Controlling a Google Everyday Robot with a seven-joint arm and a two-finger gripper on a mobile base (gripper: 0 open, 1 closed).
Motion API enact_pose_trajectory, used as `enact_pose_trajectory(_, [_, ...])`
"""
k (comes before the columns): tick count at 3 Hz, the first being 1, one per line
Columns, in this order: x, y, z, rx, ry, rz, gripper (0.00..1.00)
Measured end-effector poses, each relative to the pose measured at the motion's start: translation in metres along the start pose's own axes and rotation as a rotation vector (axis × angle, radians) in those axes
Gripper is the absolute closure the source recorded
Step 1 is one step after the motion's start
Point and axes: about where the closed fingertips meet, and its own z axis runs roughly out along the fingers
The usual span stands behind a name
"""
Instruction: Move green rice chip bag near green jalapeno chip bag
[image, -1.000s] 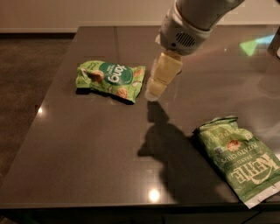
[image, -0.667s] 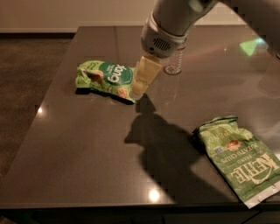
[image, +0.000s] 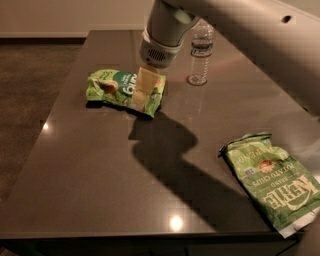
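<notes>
The green rice chip bag (image: 114, 89) lies at the left of the dark table, small and bright green with a dark oval logo. The gripper (image: 143, 91) hangs from the arm directly over the bag's right end, its pale fingers pointing down at it. The green jalapeno chip bag (image: 272, 179), long with white "KETTLE" lettering and a white bottom edge, lies flat near the table's front right corner, far from the rice chip bag.
A clear plastic water bottle (image: 200, 55) stands upright behind and to the right of the gripper. The dark table (image: 100, 175) ends in a front edge near the bottom and a left edge beside the floor.
The arm has moved left and down, bringing the gripper from beside the rice chip bag to over its right end. The water bottle behind the arm has come into view. Both bags lie unmoved.
</notes>
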Motion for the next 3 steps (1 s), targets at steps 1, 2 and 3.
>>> enact_pose_trajectory(1, [-0.007, -0.011, 0.029, -0.011, 0.037, 0.013, 0.0])
enact_pose_trajectory(2, [-0.015, -0.021, 0.05, -0.025, 0.065, 0.028, 0.0])
enact_pose_trajectory(3, [-0.02, -0.031, 0.069, -0.041, 0.099, 0.048, 0.0])
